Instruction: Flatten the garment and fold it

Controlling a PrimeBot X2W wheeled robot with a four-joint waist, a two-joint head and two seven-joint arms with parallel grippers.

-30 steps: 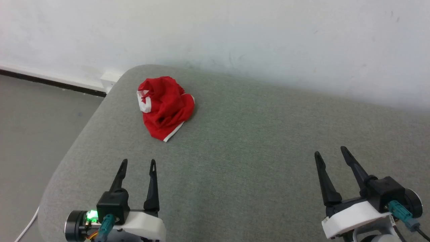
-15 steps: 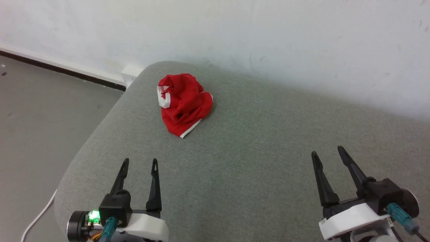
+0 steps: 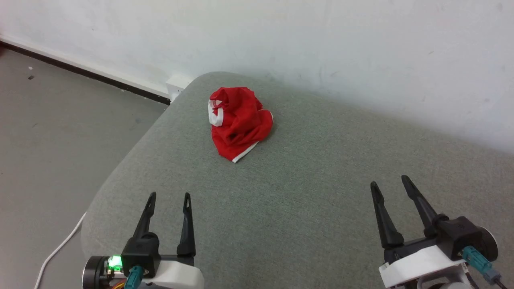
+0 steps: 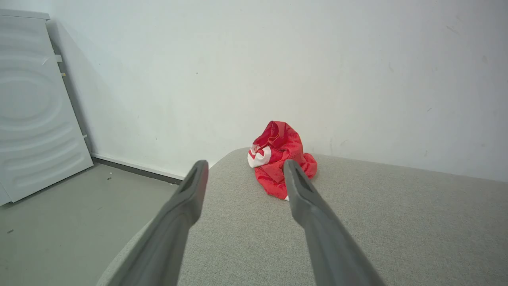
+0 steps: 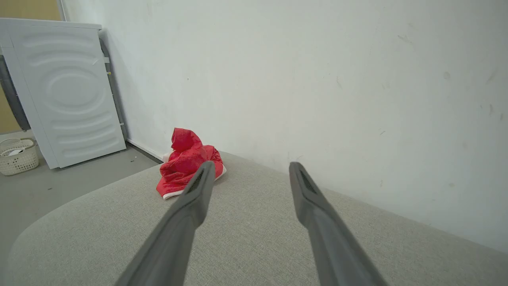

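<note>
The garment [image 3: 240,125] is a crumpled heap of bright red fabric with white patches and white edge trim, lying near the far left corner of a grey padded surface [image 3: 305,200]. It also appears in the left wrist view as the garment [image 4: 278,157] and in the right wrist view as the garment [image 5: 184,161]. My left gripper [image 3: 169,196] hovers open near the front left edge, well short of the heap. Far to the right, my right gripper [image 3: 388,181] is open too, with nothing between its fingers.
A white wall [image 3: 281,36] rises just behind the surface. Grey floor [image 3: 52,120] lies to the left, with a white cable [image 3: 60,249] on it. A white appliance [image 5: 67,91] and a woven basket [image 5: 18,155] stand by the wall at left.
The head camera has turned left, so the whole scene has slid right in the picture. Both grippers stay open in much the same pose, and the garment lies untouched.
</note>
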